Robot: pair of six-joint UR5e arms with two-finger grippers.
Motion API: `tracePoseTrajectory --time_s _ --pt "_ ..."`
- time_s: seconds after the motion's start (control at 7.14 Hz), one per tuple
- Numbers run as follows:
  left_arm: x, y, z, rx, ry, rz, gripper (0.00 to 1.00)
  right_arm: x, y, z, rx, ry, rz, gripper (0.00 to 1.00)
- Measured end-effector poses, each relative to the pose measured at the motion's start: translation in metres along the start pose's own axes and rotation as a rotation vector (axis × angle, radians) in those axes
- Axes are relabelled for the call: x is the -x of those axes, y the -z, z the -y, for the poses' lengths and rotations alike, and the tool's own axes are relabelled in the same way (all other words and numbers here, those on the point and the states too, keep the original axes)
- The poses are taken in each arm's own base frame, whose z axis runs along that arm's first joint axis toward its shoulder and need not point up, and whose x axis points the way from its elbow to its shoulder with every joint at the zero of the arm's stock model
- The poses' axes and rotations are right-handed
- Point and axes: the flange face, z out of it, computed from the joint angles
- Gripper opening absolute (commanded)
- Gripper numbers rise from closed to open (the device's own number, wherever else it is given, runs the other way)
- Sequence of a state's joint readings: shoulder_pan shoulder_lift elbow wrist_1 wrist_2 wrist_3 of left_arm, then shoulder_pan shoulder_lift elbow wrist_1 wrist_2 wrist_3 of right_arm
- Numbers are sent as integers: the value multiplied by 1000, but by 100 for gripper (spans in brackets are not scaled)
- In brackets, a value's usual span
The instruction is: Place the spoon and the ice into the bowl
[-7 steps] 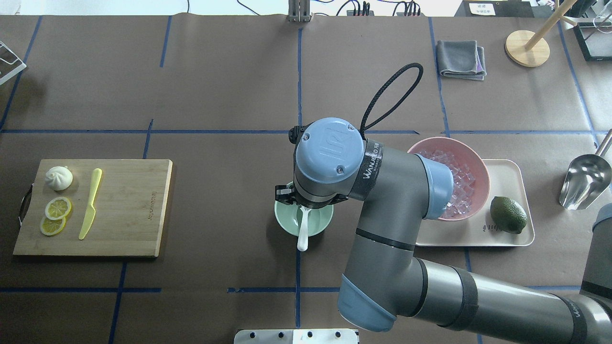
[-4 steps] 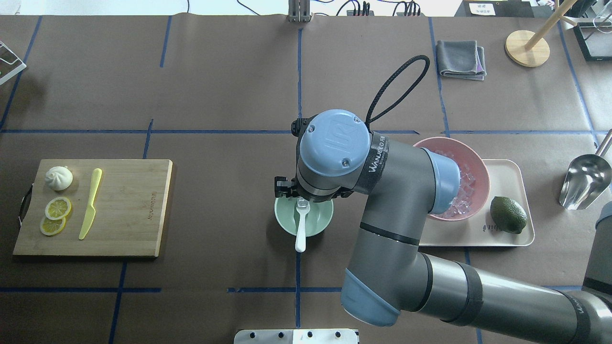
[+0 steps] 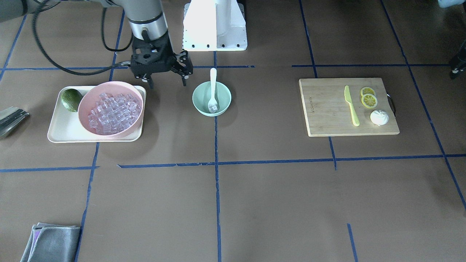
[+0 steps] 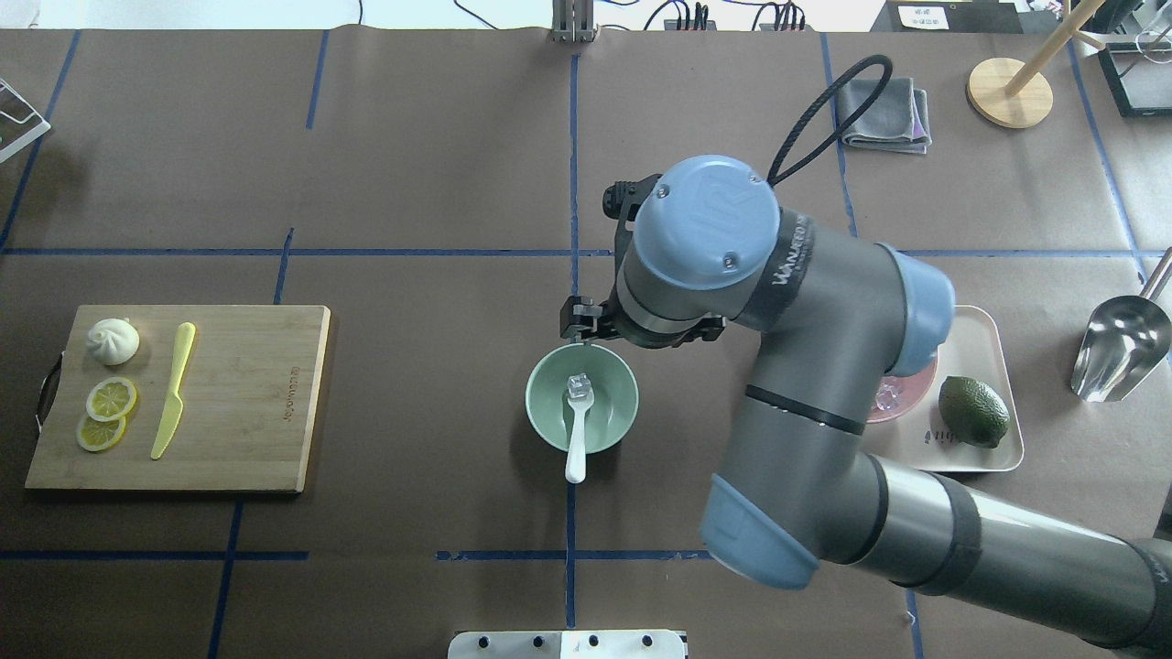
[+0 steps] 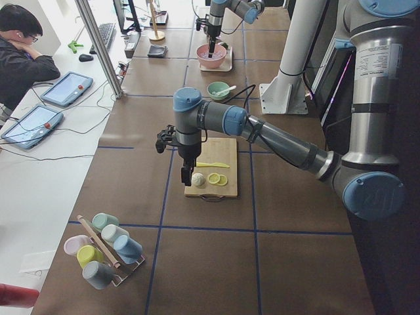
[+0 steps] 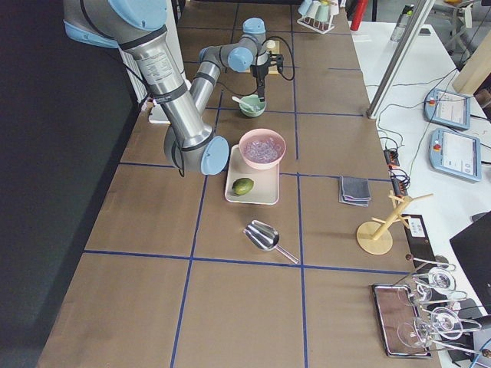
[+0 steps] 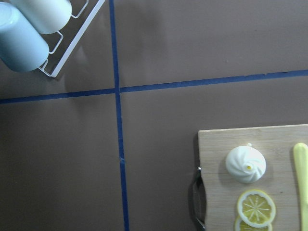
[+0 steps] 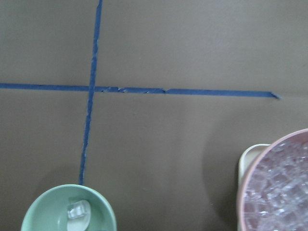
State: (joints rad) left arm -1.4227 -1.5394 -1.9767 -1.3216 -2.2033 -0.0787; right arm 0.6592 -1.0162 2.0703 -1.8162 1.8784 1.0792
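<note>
The mint-green bowl (image 3: 202,102) (image 4: 615,414) stands mid-table. The white spoon (image 3: 213,82) (image 4: 575,448) lies in it, handle over the rim, with one clear ice cube (image 3: 214,107) (image 4: 579,385) on its scoop; the cube also shows in the right wrist view (image 8: 76,210). More ice (image 3: 112,112) fills the pink bowl (image 3: 84,103) (image 8: 246,183). My right gripper (image 3: 167,86) is open and empty, raised between the two bowls. My left gripper (image 5: 191,174) hovers over the cutting board's end; it is open and empty.
The pink bowl sits on a cream tray (image 3: 58,135) with an avocado (image 3: 71,99). A metal scoop (image 4: 1119,350) lies at the right. A cutting board (image 3: 327,109) holds a yellow-green knife (image 3: 351,106), lemon slices (image 3: 368,100) and a bun (image 3: 379,117). Grey cloth (image 4: 884,112).
My right gripper has moved off the mint-green bowl toward the pink bowl side. An ice cube now lies uncovered on the spoon's scoop in the bowl.
</note>
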Motion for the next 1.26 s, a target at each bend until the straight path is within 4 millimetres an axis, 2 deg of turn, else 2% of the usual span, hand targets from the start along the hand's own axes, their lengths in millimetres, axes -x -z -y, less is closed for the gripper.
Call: tracePoseTrajectory --time_s 0.28,0.56,0.84,1.26 --pt "71 -37 -4 60 -21 -118 100 -90 45 37 27 35 30 100" --pt "109 -70 -8 82 -23 -177 100 -190 67 60 55 108 28 100" --pt "124 -85 -10 75 -13 -187 100 -286 72 61 79 175 -12 100" --pt "129 -85 -14 66 46 -208 100 -434 63 57 150 213 -22 100"
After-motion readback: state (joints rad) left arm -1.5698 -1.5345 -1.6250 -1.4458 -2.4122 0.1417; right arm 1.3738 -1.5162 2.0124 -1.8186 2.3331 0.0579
